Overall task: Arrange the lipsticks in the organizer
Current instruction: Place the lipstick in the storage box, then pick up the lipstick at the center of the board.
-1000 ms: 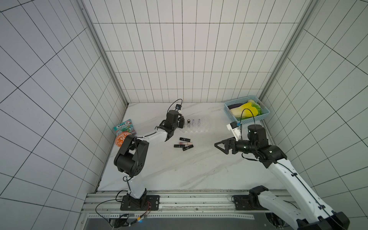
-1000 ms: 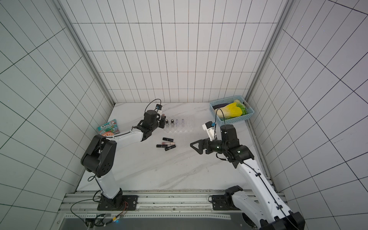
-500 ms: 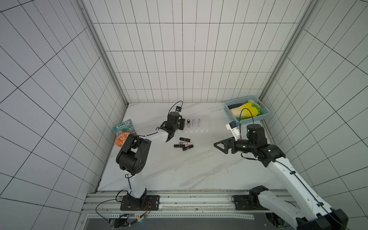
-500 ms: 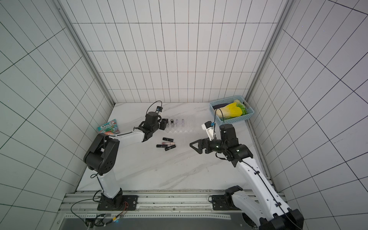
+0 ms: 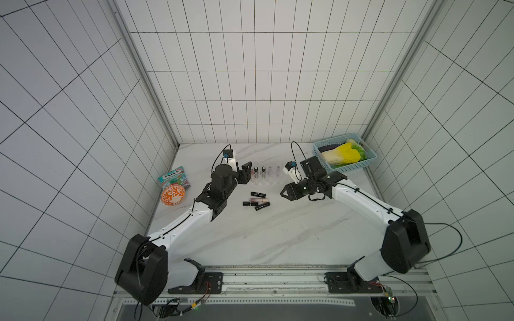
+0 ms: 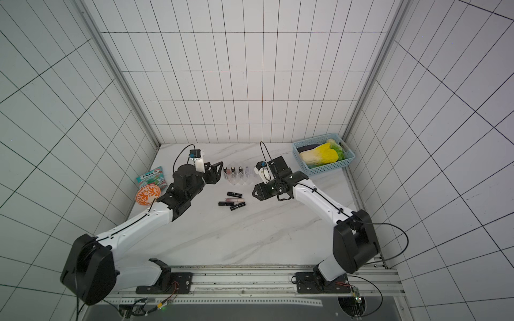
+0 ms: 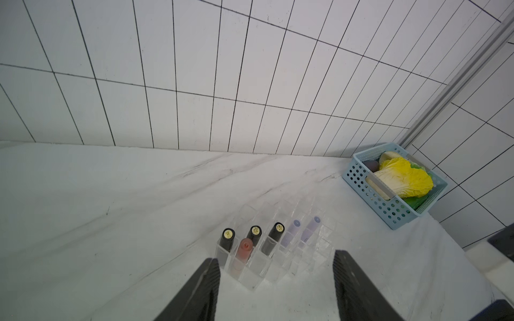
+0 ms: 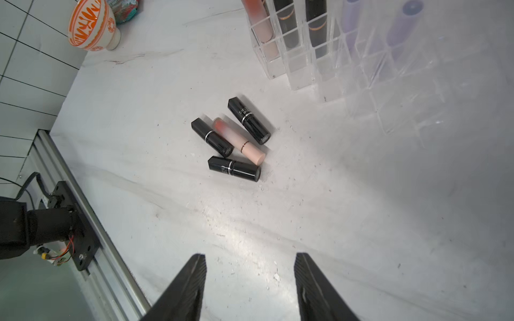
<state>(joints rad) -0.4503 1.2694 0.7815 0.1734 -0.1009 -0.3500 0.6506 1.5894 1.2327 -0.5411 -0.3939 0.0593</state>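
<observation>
Gold-topped lipsticks (image 7: 255,232), left wrist only

I see clear organizer (image 5: 265,182) mid-frame, six lipsticks (image 5: 263,169) upright in slots; just below, four loose lipsticks (image 5: 258,199) flat: three black, one pink.

place: robot lab cell | cues: tiled walls (image 5: 250,83), rail-mounted arms

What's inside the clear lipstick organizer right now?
The organizer holds six upright tubes: three black lipsticks, one coral pink lipstick, two lavender lipsticks. The remaining slots look empty, though clear walls make that hard to confirm.
</observation>
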